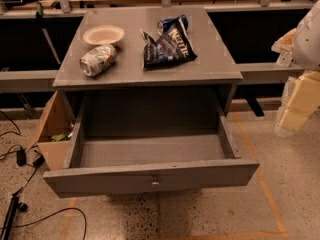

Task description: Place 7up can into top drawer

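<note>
The 7up can (98, 60) lies on its side, dented, on the left part of the grey cabinet top (215, 66). The top drawer (150, 176) is pulled wide open below it, and its inside shows only bare grey bottom. A small round knob (155, 182) sits at the centre of the front panel. My gripper (294, 109) hangs at the right edge of the view, to the right of the cabinet and well away from the can. It holds nothing that I can see.
A white bowl (103, 34) stands behind the can. A dark chip bag (167, 46) and a dark blue can (172, 23) lie on the top's middle and back. A cardboard box (52, 129) and cables (20, 159) are on the floor at the left.
</note>
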`<state>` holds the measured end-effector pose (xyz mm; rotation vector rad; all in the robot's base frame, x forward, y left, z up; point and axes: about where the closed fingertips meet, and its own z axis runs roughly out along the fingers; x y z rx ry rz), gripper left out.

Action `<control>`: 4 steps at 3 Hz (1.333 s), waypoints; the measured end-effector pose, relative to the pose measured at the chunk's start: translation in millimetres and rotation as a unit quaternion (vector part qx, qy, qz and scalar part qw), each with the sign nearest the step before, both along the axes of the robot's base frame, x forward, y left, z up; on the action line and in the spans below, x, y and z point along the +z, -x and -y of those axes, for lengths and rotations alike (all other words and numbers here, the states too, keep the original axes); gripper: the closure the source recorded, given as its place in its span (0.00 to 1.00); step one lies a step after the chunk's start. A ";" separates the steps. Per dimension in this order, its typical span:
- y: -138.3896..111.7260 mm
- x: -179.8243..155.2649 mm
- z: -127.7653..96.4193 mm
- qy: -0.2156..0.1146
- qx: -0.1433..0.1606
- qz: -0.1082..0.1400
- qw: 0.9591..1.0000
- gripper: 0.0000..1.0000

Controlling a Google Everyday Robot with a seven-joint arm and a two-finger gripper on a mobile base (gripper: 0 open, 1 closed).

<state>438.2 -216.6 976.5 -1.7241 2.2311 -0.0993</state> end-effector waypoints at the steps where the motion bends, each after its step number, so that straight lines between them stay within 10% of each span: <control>1: 0.0 0.0 0.0 0.000 0.000 0.000 1.000 0.00; 2: -21.2 5.8 -20.1 0.041 0.062 0.005 0.997 0.00; 4: -111.9 -5.7 -127.3 0.125 0.248 0.021 0.960 0.00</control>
